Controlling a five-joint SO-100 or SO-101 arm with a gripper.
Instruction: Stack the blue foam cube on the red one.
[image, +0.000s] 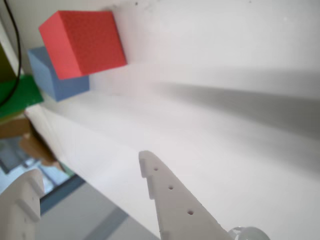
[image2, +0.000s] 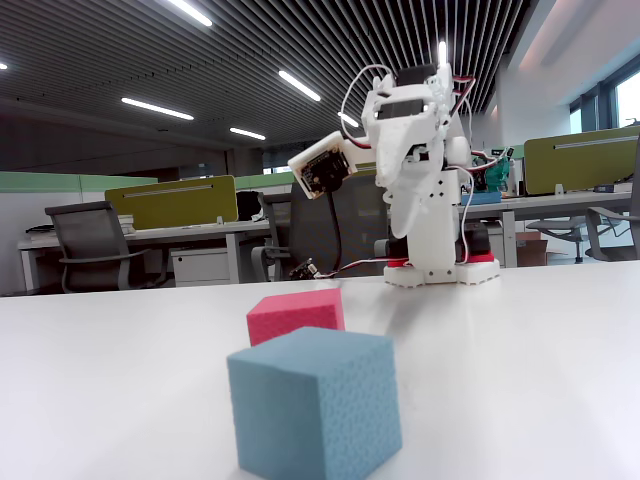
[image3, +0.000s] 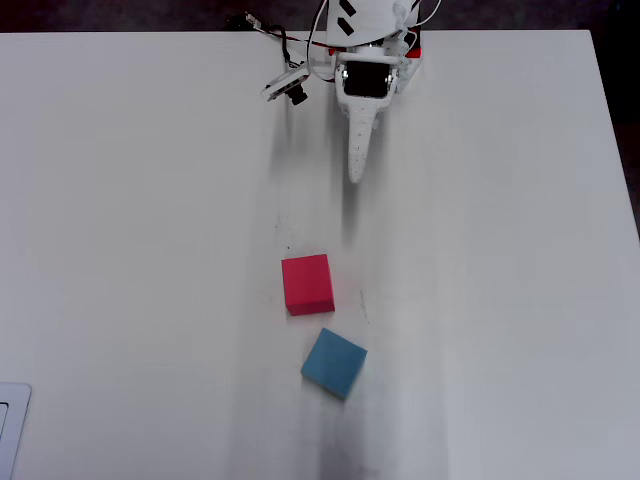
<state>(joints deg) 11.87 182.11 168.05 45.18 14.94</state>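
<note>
The red one (image3: 307, 283) sits flat on the white table (image3: 150, 250), near its middle. The blue foam cube (image3: 334, 362) rests just beyond it, turned slightly, with a small gap between the two. Both cubes also show in the fixed view, blue (image2: 315, 400) in front of red (image2: 296, 312), and at the top left of the wrist view, red (image: 82, 42) partly covering blue (image: 55, 77). My gripper (image3: 357, 172) hangs near the arm's base, well short of the cubes. In the wrist view the gripper (image: 89, 165) is open with nothing between its fingers.
The arm's base (image2: 440, 265) stands at the far table edge in the fixed view. A small camera module (image3: 285, 85) with cables juts out beside the arm. A pale flat object (image3: 10, 430) lies at the lower left corner. Office desks and chairs stand behind.
</note>
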